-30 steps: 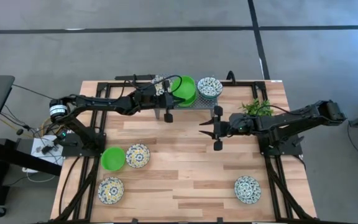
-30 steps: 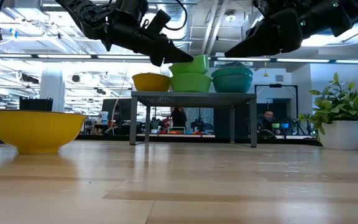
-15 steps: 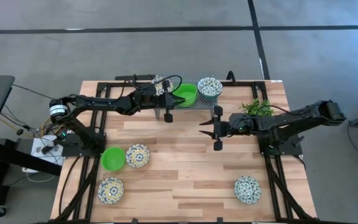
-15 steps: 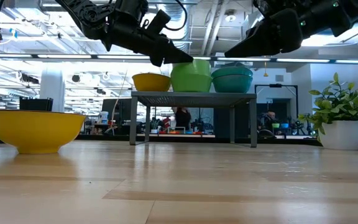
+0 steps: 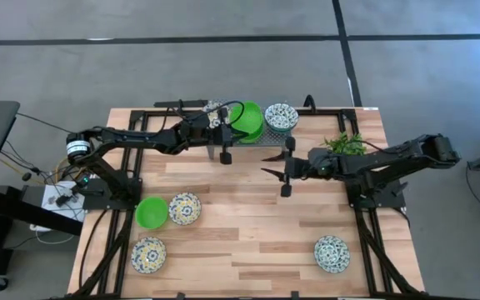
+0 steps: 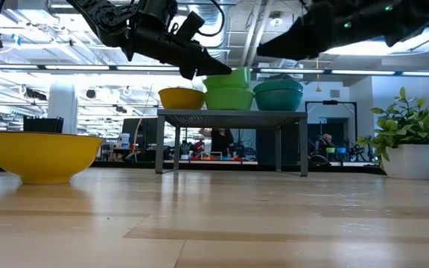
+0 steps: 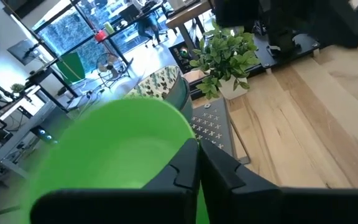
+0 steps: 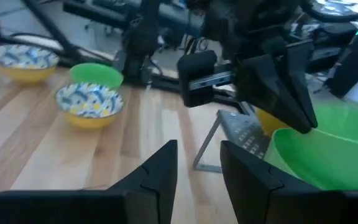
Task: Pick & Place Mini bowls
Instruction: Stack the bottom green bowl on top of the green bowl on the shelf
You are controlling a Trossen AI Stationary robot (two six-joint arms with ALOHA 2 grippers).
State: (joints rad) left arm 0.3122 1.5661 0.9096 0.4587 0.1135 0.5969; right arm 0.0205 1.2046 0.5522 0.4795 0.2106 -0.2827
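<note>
**Observer:** Which step are you on?

**Me:** Placing. My left pincer [image 5: 226, 125] is clenched on the rim of a green bowl [image 5: 248, 117], which I hold tilted above another green bowl [image 6: 228, 98] that already sits on the grey metal rack [image 5: 257, 140] at the far side of the counter [image 5: 248, 225]. From the low view the held bowl hangs just over the seated one, not yet nested in it.

**Observer:** What else is on the rack?

**Me:** Two stacked blue-patterned bowls [image 5: 282, 116] just beside the green pair on the right, and a yellow-sided bowl [image 6: 181, 97] on the left, mostly hidden under my left arm from above.

**Observer:** And your other arm?

**Me:** My right pincer [image 5: 283, 171] hangs over the middle of the counter in front of the rack, fingers apart and empty.

**Observer:** What does the next move call for?

**Me:** I judge it needs the tilted bowl levelled and lowered until it seats inside the one below, then the fingers let go without dragging the rim sideways, since a snagged rim could pull the stack off the rack.

**Observer:** How much is left?

**Me:** A fair share, I'd say. A plain green bowl [image 5: 151, 212] and a patterned bowl [image 5: 184, 208] stand touching near the left edge, another patterned bowl [image 5: 148, 254] near the front left corner, and one patterned bowl [image 5: 332, 253] at front right.
</note>
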